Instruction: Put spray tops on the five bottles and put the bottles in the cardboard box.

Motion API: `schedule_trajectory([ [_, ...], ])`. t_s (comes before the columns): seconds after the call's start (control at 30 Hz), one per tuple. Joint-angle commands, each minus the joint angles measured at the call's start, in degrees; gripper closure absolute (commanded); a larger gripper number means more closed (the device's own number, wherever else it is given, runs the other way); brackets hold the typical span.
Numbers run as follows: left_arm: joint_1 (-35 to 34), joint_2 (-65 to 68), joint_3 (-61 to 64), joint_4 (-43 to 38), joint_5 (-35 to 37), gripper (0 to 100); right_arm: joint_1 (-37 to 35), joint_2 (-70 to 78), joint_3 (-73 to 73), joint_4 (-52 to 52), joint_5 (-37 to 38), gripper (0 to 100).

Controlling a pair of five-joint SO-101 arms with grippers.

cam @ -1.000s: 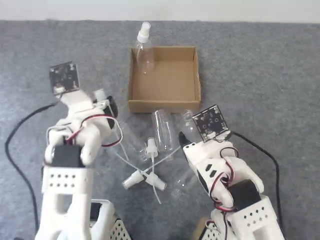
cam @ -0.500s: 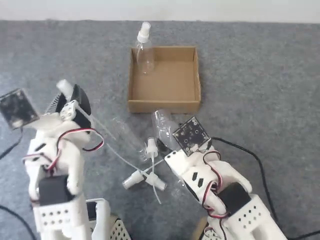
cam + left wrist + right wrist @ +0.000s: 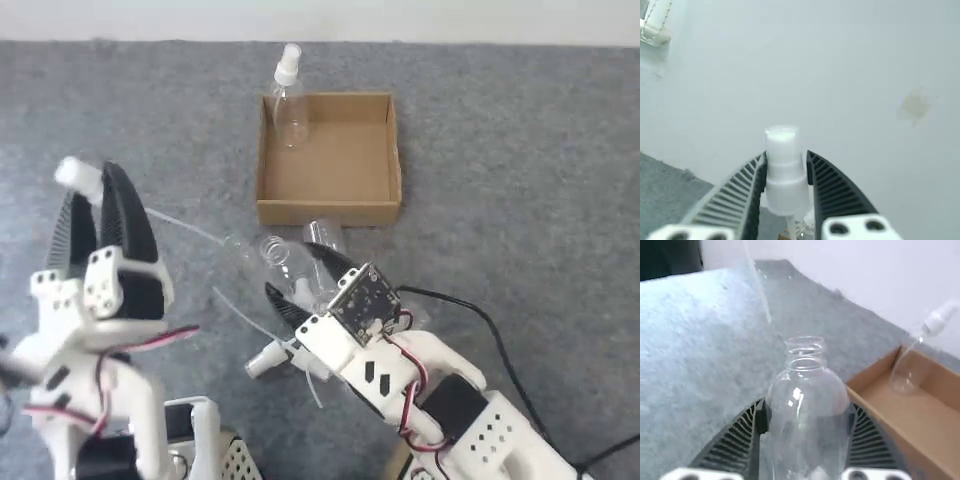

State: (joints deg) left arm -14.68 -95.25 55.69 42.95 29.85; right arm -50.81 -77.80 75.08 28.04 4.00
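Spray tops (image 3: 275,358) lie loose on the grey carpet (image 3: 520,150) between the arms' bases. Just beyond them, the right gripper (image 3: 297,272) is clamped around a clear uncapped bottle (image 3: 807,405), while the raised left gripper (image 3: 785,160) pinches a white spray top (image 3: 784,165) whose dip tube (image 3: 185,226) trails toward that bottle. Farther off sits the cardboard box (image 3: 325,212), with one capped bottle (image 3: 288,100) standing in its far left corner.

You swung the left gripper (image 3: 95,185) and its spray top (image 3: 78,175) up and back, while your right gripper (image 3: 303,282) slightly raised a clear bottle (image 3: 283,260).
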Motion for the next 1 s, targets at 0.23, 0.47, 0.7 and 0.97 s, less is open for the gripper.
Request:
schedule_trajectory([
  [0.23, 2.5, -7.8, -0.5, -0.6, 1.1, 99, -1.0, -0.5, 7.6, -11.5, 5.6, 89.8],
  [0.47, 8.9, -8.1, 2.4, -0.5, -2.2, 99, -1.0, -0.5, 9.8, -14.6, 7.1, 89.8],
  [0.7, 11.4, -8.1, 5.2, -0.5, -2.3, 99, -1.0, -0.5, 9.8, -14.6, 7.1, 89.8],
  [0.97, 15.9, -8.1, 6.3, 1.1, -3.5, 99, -1.0, -0.5, 9.5, -14.6, 7.1, 89.8],
])
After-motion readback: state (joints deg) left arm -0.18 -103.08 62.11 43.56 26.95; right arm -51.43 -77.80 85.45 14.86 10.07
